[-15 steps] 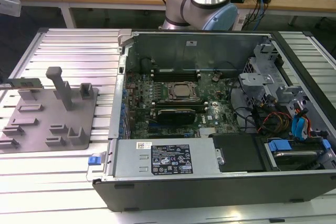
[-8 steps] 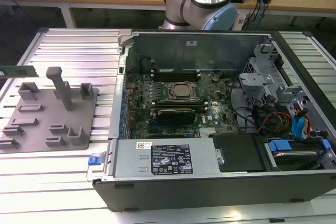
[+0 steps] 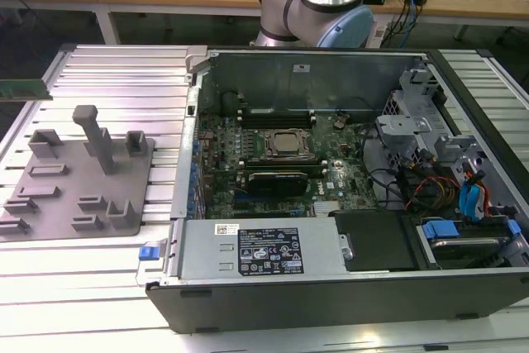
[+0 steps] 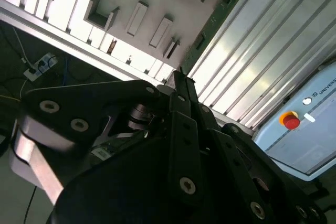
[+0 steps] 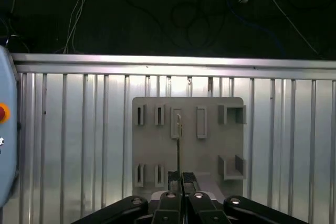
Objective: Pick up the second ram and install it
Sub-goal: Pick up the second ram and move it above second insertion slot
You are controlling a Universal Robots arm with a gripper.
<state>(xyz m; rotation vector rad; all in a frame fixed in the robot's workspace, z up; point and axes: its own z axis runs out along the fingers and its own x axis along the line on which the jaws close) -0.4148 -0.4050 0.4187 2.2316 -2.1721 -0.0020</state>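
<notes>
The second ram (image 5: 178, 145) is a thin green stick seen edge-on in the first wrist view, running out from my gripper (image 5: 178, 176), which is shut on its near end. Below it lies the grey fixture plate (image 5: 210, 150). In the second wrist view the green board (image 4: 220, 11) stretches away from the black fingers (image 4: 181, 85) over the ribbed table. In the exterior view the ram's free end (image 3: 25, 88) pokes in at the far left, above the table and left of the open computer case (image 3: 331, 270). The motherboard with its CPU socket (image 3: 285, 145) lies inside the case.
The fixture plate (image 3: 74, 204) carries grey blocks and a tall post (image 3: 99, 134). The ribbed metal table (image 3: 124, 72) runs around the case. The arm's base (image 3: 322, 6) stands behind the case. A pale blue box with a red button (image 4: 291, 120) sits at the table's side.
</notes>
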